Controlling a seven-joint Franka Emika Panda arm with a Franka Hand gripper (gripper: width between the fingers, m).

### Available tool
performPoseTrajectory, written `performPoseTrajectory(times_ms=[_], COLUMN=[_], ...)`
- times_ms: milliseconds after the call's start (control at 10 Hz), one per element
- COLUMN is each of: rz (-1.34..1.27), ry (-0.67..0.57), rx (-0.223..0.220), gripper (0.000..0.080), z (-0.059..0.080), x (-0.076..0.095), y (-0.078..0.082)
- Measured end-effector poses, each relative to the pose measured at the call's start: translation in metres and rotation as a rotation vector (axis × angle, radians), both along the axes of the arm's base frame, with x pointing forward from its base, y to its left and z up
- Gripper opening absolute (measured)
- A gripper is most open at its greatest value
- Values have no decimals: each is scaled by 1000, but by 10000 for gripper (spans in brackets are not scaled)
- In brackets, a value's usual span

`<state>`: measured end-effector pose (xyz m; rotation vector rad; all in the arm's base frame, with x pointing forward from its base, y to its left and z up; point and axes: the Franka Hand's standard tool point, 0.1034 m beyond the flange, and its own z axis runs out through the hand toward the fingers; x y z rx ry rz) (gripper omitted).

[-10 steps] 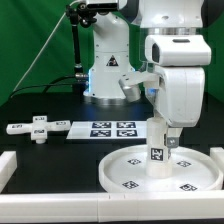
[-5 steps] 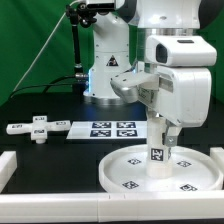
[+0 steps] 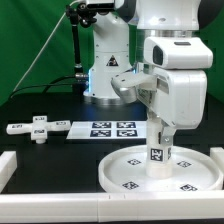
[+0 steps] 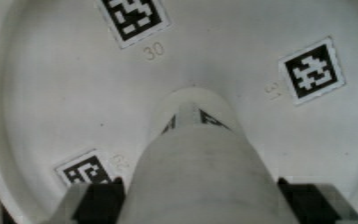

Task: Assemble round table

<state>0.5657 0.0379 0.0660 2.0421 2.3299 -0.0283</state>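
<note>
The large rimmed round disc [image 3: 112, 172] lies flat on the black table at the front, toward the exterior view's right. The short cylindrical post [image 3: 157, 152] stands upright on the disc's middle, tag facing the camera. My gripper [image 3: 160, 130] comes straight down over the post and is shut on its upper part. In the wrist view the post [image 4: 202, 150] runs between my two black fingers [image 4: 101, 203], with the tagged disc [image 4: 69, 80] beneath it. The flat cross-shaped piece [image 3: 38, 128] lies on the table at the exterior view's left.
The marker board [image 3: 112, 128] lies behind the disc, between it and the robot base [image 3: 108, 75]. White rails [image 3: 8, 165] edge the black surface at the front left and at the right [image 3: 217, 155].
The hand has turned about its vertical axis on the post. The post and disc stay in the same place.
</note>
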Motion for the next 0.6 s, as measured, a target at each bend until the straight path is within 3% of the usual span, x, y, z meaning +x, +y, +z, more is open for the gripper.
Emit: performPoseTrajectory(times_ms=[600], rz=[-471], ry=[0], rx=[2], gripper=[407], z=[0], x=[-2], y=[1])
